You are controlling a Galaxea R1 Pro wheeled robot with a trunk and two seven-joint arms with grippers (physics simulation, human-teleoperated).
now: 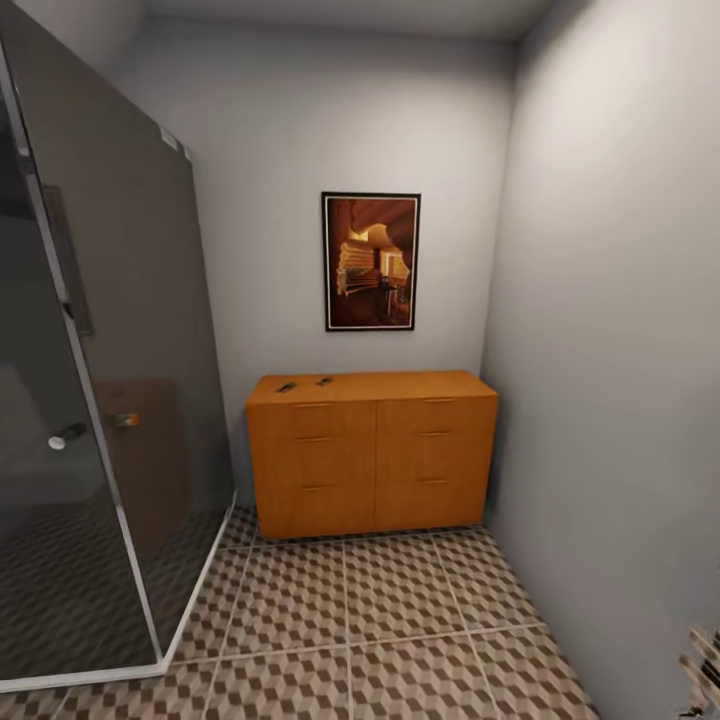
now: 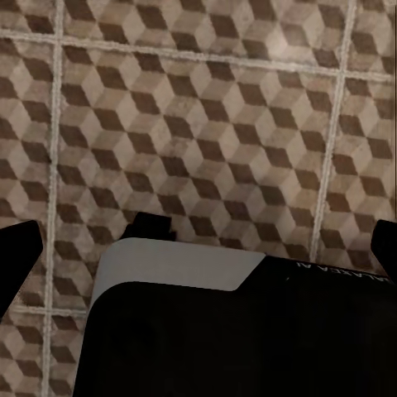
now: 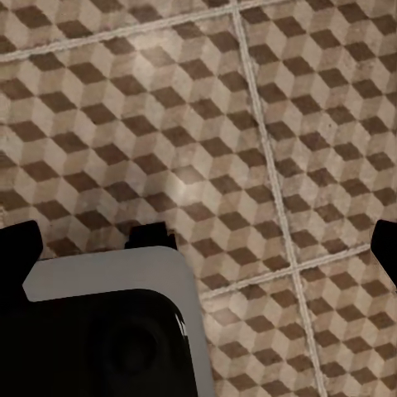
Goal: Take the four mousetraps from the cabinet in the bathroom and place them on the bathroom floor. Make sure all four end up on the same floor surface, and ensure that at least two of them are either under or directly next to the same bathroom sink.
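Note:
The orange-brown cabinet (image 1: 372, 455) stands against the far wall with its drawers shut. Two small dark mousetraps lie on its top near the left end, one (image 1: 286, 386) beside the other (image 1: 324, 381). The bathroom floor (image 1: 350, 620) of cube-patterned tiles stretches between me and the cabinet. My left gripper (image 2: 201, 248) hangs open above the tiles (image 2: 198, 124), and one of its black fingertips (image 2: 18, 258) sits at the frame's edge. My right gripper (image 3: 201, 246) is also open over the tiles (image 3: 207, 124), with nothing between its fingers (image 3: 18, 246). The bathroom sink is out of view.
A dark glass shower enclosure (image 1: 90, 400) with a white base rim fills the left side. A grey wall (image 1: 620, 350) closes the right side. A framed picture (image 1: 371, 261) hangs above the cabinet. A grey and black part of my own body (image 2: 215, 331) lies under the left gripper.

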